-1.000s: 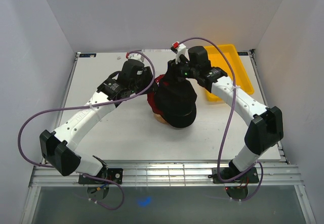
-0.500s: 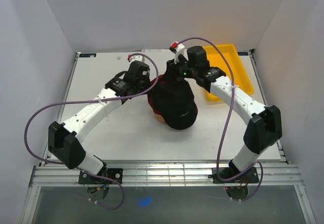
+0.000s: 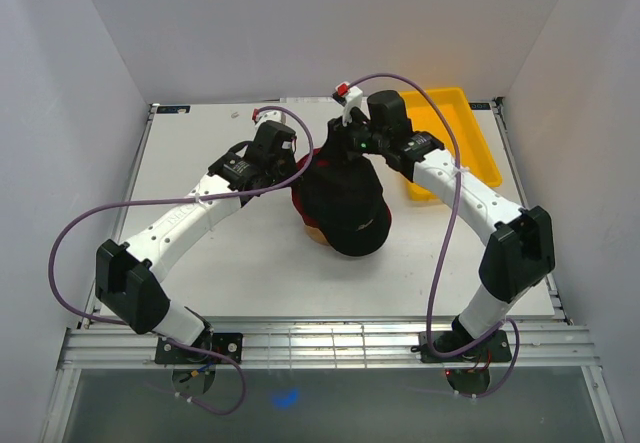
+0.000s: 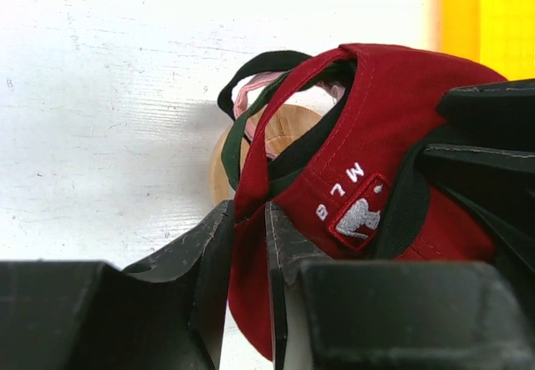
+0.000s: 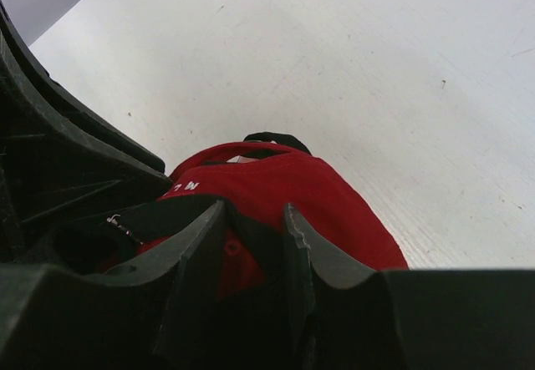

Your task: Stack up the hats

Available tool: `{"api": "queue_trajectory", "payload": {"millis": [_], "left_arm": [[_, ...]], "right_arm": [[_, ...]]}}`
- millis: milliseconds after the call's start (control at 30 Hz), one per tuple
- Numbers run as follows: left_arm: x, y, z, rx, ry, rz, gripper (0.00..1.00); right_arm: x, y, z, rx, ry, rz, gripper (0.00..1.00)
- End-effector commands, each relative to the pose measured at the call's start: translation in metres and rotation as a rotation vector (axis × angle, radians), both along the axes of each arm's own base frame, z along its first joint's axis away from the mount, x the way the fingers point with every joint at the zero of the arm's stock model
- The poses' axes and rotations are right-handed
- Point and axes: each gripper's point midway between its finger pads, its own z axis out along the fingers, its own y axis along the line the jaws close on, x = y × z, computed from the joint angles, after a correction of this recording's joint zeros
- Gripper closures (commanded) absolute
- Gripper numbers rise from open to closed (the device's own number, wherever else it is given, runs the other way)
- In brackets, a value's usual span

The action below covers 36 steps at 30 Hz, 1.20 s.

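Red cloth is between the left jaws, which are still a little apart at the rim of the red cap (image 4: 376,128), as the left wrist view shows. The black cap (image 3: 345,208) tops the pile at the middle of the white table (image 3: 220,253), brim toward the arms, with red showing beneath its left side. The right jaws, set narrow, hold dark fabric at the black cap's back. Under the red cap, a pink cap (image 4: 251,94) and the edge of a green cap (image 4: 227,149) wrap a wooden stand (image 4: 288,132). A yellow tray (image 3: 465,123) sits near the pile, on its right.
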Motion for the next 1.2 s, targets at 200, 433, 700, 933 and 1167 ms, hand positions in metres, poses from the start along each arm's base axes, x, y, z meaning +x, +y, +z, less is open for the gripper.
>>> {"api": "queue_trajectory", "payload": {"millis": [200, 433, 700, 933, 1167], "left_arm": [[-0.031, -0.003, -0.013, -0.047, 0.078, -0.052, 0.69], [-0.032, 0.010, 0.027, -0.060, -0.008, -0.022, 0.50], [-0.029, 0.019, 0.066, -0.056, -0.084, 0.000, 0.30], [-0.024, 0.009, 0.068, -0.093, -0.091, -0.052, 0.30], [-0.026, -0.001, 0.049, -0.117, -0.037, -0.109, 0.33]], "right_arm": [[-0.035, -0.014, -0.096, -0.215, 0.295, 0.050, 0.59], [-0.035, -0.007, -0.092, -0.196, 0.269, 0.107, 0.59], [-0.030, -0.009, -0.095, -0.219, 0.250, 0.101, 0.57], [-0.030, -0.006, -0.097, -0.215, 0.264, 0.114, 0.57], [-0.028, -0.004, -0.091, -0.207, 0.270, 0.123, 0.57]]}}
